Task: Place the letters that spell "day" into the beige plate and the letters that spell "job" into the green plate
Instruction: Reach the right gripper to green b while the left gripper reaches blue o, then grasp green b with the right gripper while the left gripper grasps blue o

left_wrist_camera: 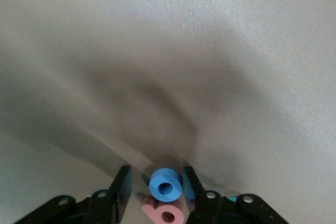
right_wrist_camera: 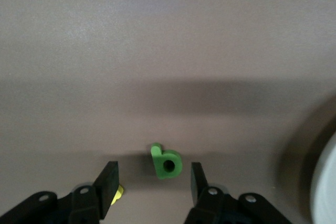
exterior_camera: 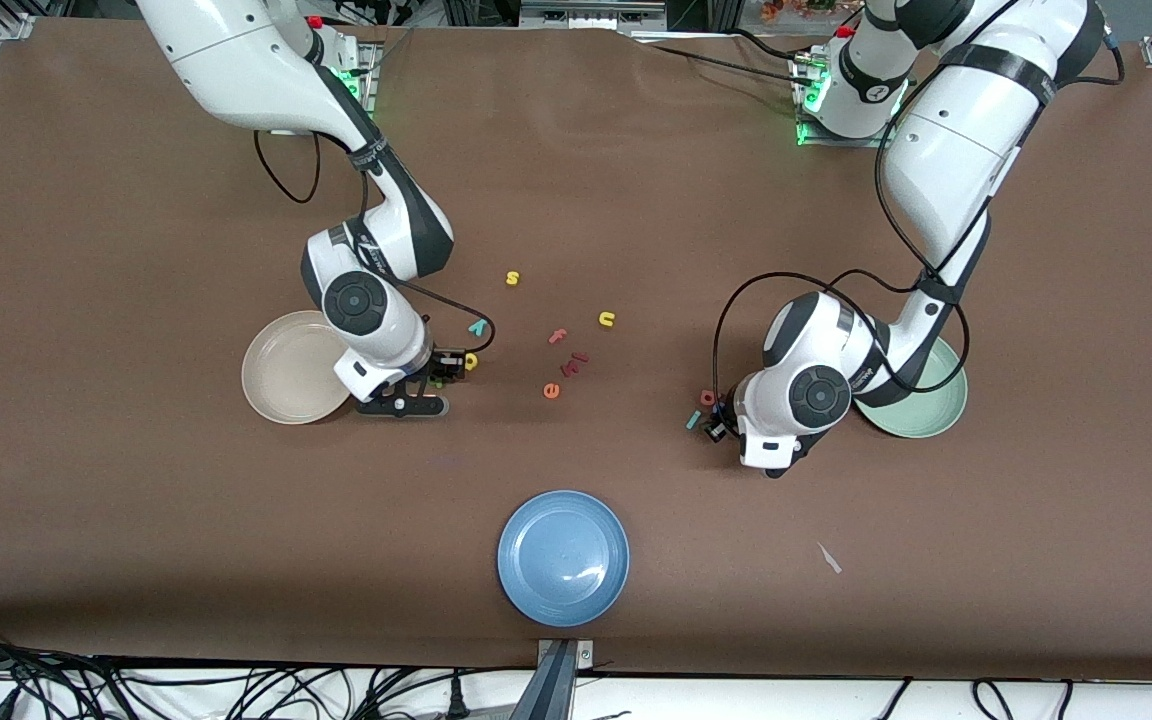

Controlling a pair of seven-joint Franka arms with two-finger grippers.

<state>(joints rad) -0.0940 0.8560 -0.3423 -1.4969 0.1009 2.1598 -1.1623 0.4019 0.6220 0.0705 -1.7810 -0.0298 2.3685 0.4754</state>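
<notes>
Since both plates sit empty, beige plate point(exterior_camera: 288, 368) by right arm, green plate point(exterior_camera: 921, 410) by left; left gripper point(left_wrist_camera: 156, 188) half-open astride blue "o" point(left_wrist_camera: 166, 183), right gripper point(right_wrist_camera: 152, 178) half-open astride green letter point(right_wrist_camera: 167, 162), nothing gripped; foam light, squashy: pinch flat flanks

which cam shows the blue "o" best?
Left wrist view: the blue "o" sits sharp and unblocked between the left gripper fingers, salmon "b" beside it. In the front view the arm hides it. Right wrist view doesn't show it.
</notes>
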